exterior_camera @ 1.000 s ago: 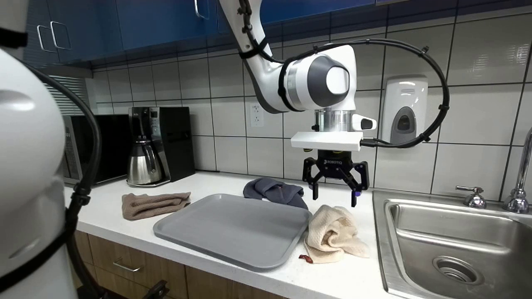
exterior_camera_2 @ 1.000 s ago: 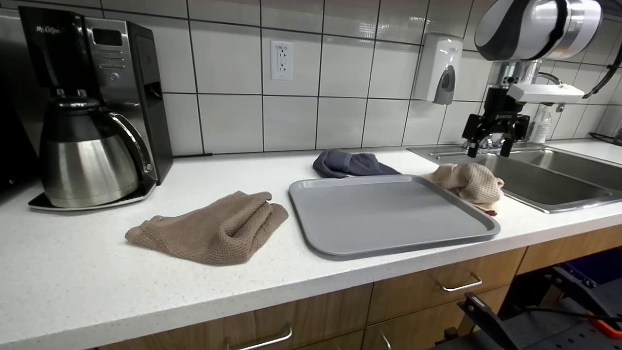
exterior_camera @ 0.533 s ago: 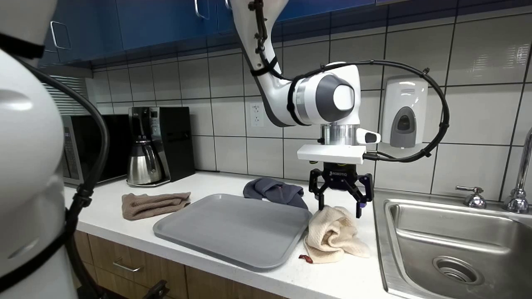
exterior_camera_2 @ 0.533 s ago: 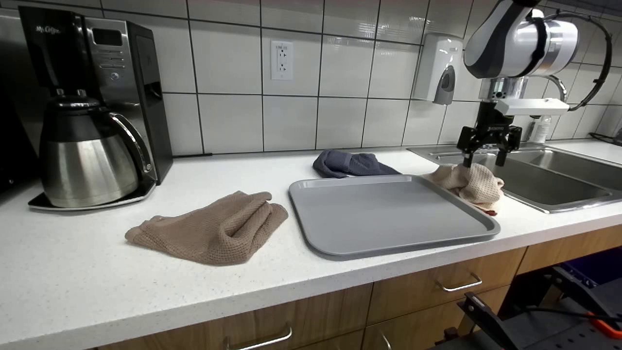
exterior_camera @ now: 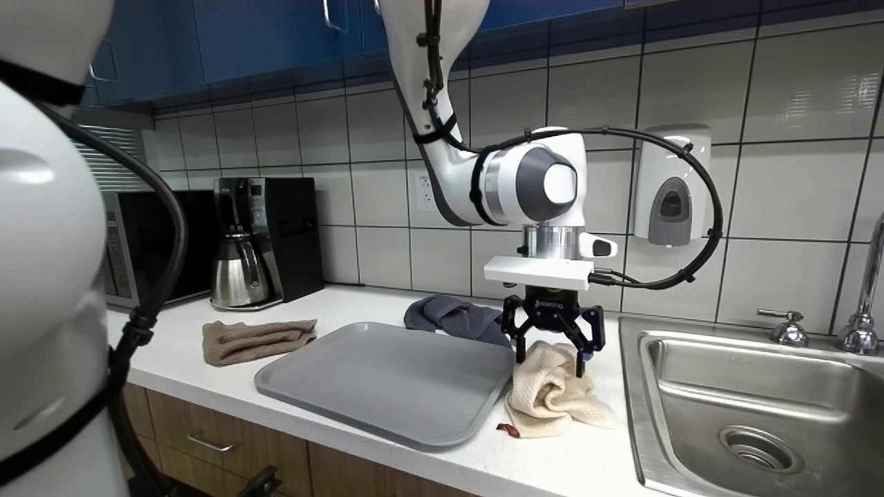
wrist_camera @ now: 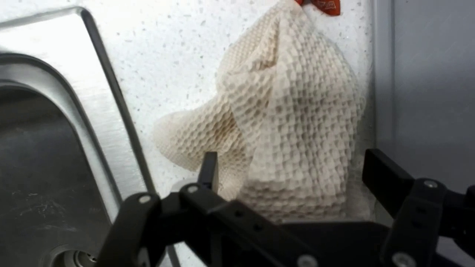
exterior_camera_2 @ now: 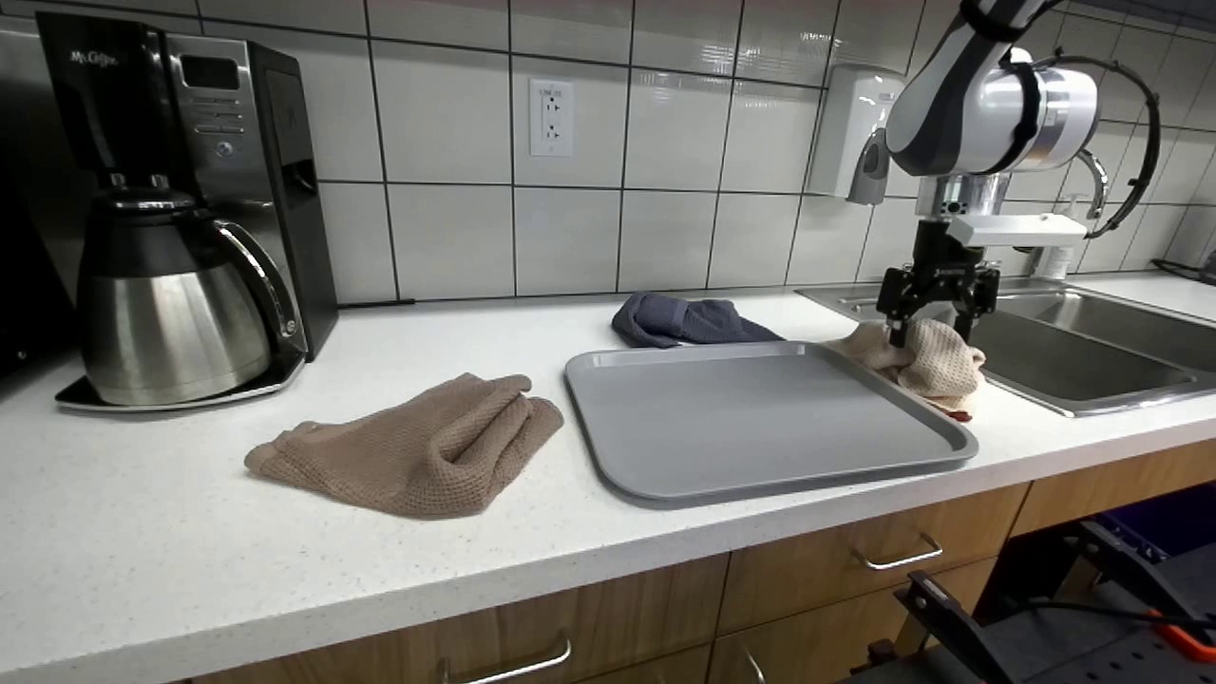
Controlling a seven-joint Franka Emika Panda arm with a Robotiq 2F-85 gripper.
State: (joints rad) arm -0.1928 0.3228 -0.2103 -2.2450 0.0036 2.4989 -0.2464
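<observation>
A crumpled beige waffle-weave cloth [exterior_camera: 552, 404] lies on the white counter, between the grey tray [exterior_camera: 387, 379] and the sink [exterior_camera: 641, 414]. My black gripper [exterior_camera: 550, 366] points straight down over its rear part, jaws spread wide. In the wrist view the cloth [wrist_camera: 293, 111] runs between the open fingers [wrist_camera: 210, 168]; one finger is on the sink side, the other beside the tray's edge. Nothing is clamped. Whether a fingertip touches the fabric I cannot tell. In both exterior views a dark blue cloth [exterior_camera_2: 693, 320] sits behind the tray and a brown cloth [exterior_camera_2: 418, 451] beside it.
A small red wrapper [exterior_camera: 509, 430] pokes out at the beige cloth's front edge. Along the tiled wall stand a coffee maker [exterior_camera_2: 256, 190] with its steel carafe [exterior_camera_2: 180, 313], and a soap dispenser [exterior_camera: 670, 186] is mounted near the arm's cable loop. A faucet [exterior_camera: 863, 317] rises behind the sink.
My gripper has come down from above the counter onto the beige cloth's level, shifting slightly toward the tray over the last half second. Its jaws stayed open; the cloths and tray have not moved.
</observation>
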